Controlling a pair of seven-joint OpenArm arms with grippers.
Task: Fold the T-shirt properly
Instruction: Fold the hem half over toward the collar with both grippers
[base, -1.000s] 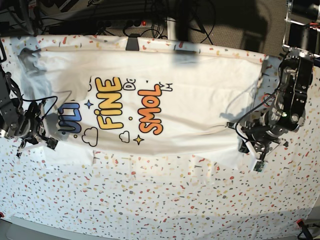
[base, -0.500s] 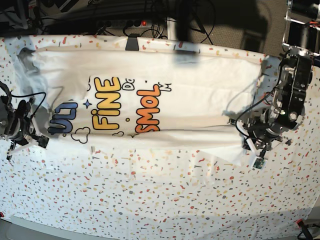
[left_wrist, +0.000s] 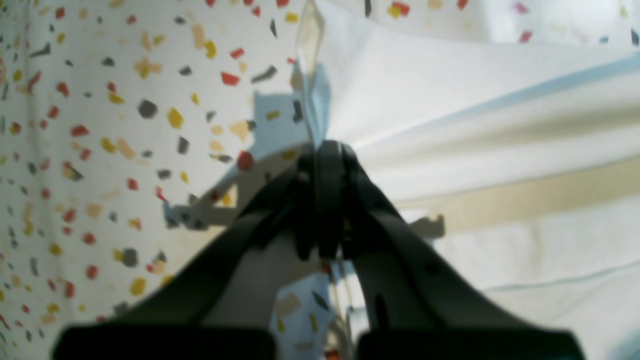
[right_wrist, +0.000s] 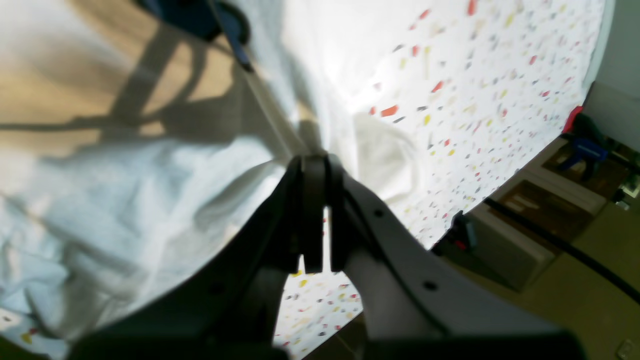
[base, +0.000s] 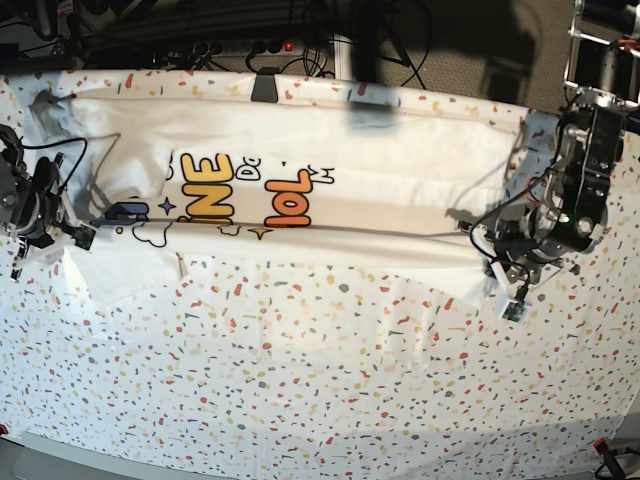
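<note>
The white T-shirt (base: 400, 190) lies across the far half of the speckled tablecloth (base: 320, 380). Its near edge is raised and its print is partly folded under. My left gripper (base: 497, 278), on the right of the base view, is shut on the shirt's edge. The left wrist view shows the closed gripper (left_wrist: 322, 150) pinching stretched white cloth (left_wrist: 475, 100). My right gripper (base: 85, 233), on the left of the base view, is shut on the other end. The right wrist view shows it (right_wrist: 314, 162) closed on bunched cloth (right_wrist: 125, 175).
A black clamp (base: 263, 87) sits on the table's far edge, with cables behind it. A red clamp (base: 600, 445) is at the near right corner. The right wrist view shows the table edge (right_wrist: 550, 125) and a cabinet (right_wrist: 515, 240) beyond it.
Both grippers have moved toward the far edge with the shirt's near hem. The fold line has risen, and the lower part of the print is now covered.
</note>
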